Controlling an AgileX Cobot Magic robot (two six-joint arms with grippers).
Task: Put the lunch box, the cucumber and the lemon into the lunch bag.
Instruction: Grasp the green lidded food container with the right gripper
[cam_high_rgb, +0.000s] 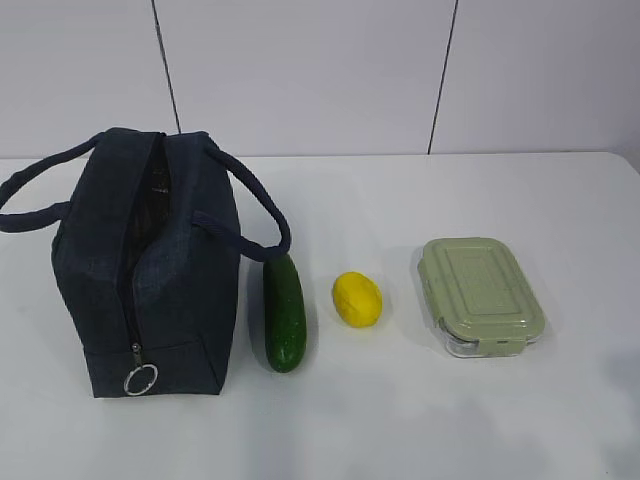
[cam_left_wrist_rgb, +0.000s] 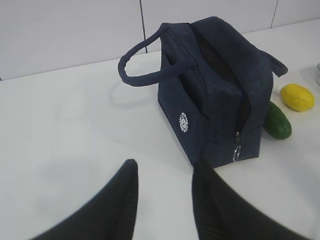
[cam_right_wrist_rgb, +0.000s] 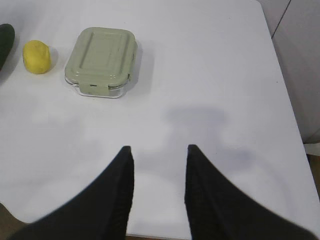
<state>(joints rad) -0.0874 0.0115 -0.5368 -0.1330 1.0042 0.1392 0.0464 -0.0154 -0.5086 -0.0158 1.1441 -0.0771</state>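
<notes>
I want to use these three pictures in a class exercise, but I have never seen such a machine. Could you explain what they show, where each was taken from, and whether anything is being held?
This is a two-armed robot at a white table. One picture looks at the table from the front; the other two come from cameras on the wrists, so the dark prongs at the bottom are the fingers of the left hand and the right hand. Both hands are open, hold nothing, and touch nothing. From left to right stand a navy lunch bag, its zipper open along the top, a cucumber right beside it, a lemon, and a lunch box with its green lid on. Nothing is packed yet.
</notes>
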